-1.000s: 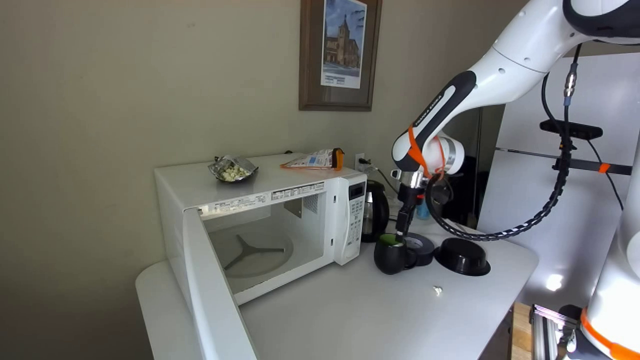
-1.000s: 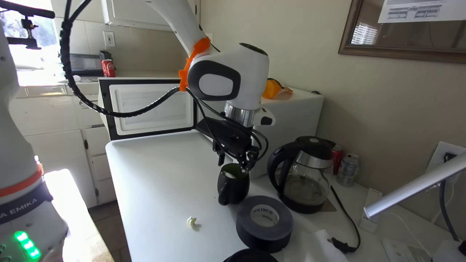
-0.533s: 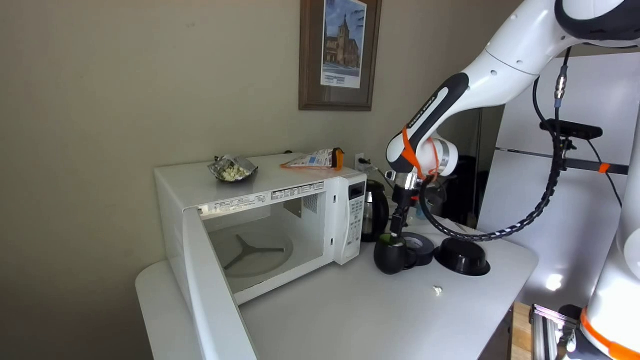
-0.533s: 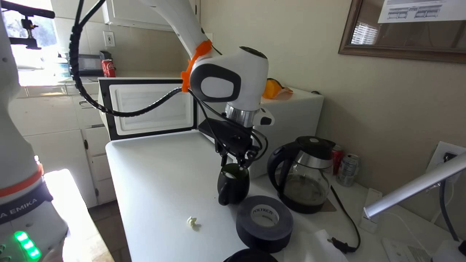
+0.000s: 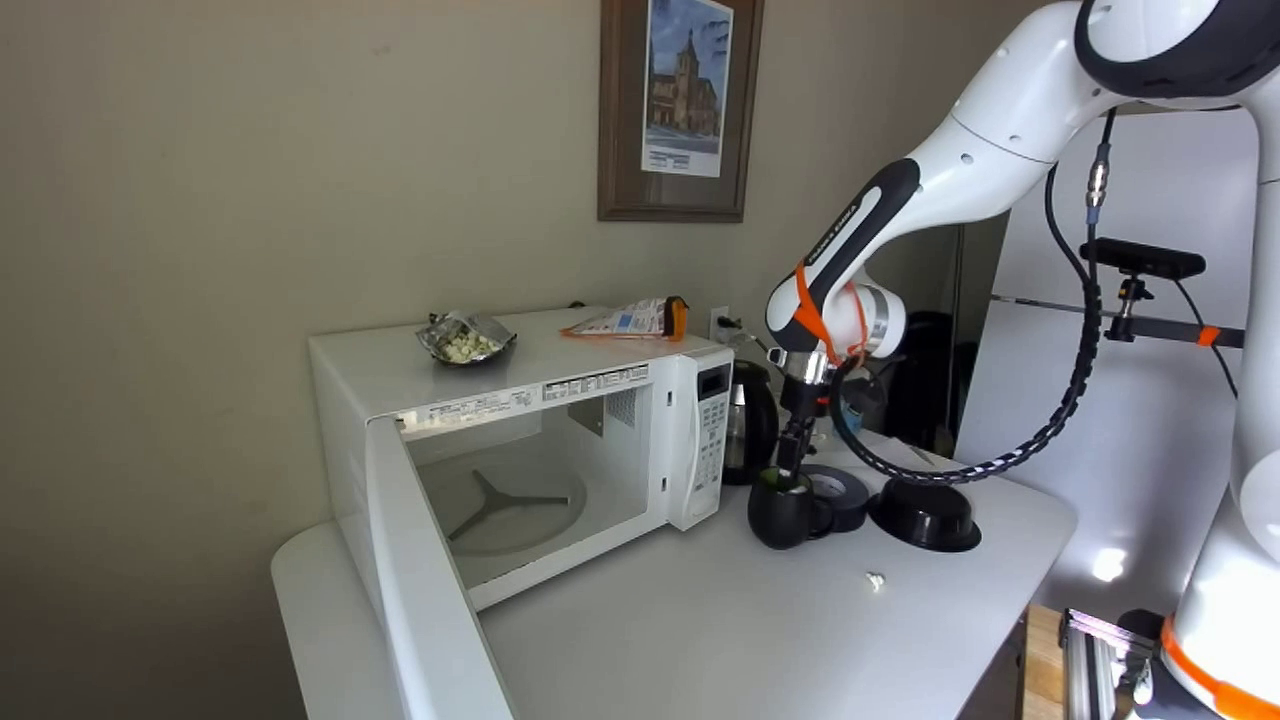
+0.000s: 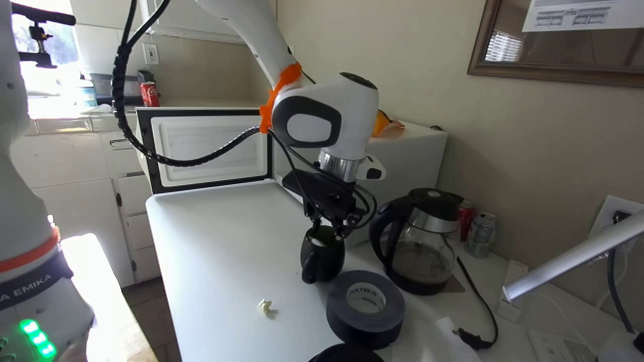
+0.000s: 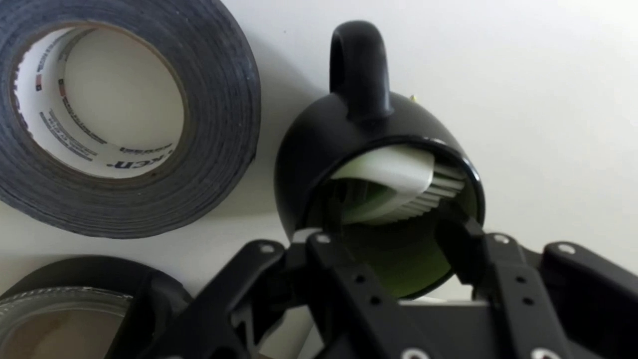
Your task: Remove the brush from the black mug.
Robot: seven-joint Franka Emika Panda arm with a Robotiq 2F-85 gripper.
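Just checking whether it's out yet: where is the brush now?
In the wrist view, the brush lies inside the black mug, toward the handle side, right of the tape roll, with spread fingers at the mug's mouth.

Microwave (image 5: pixel 545 358), mug (image 5: pixel 778 520), tape (image 6: pixel 366 324) on table (image 5: pixel 720 630)

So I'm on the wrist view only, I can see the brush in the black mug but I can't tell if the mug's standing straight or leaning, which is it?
Observer: Straight. In both exterior views the black mug stands upright on the table.
Operator: And what's poking in at my lower left?
Observer: In an exterior view it is a glass kettle with a black lid.
Operator: Anything open nearby?
Observer: Yes, in both exterior views a white microwave has its door open.
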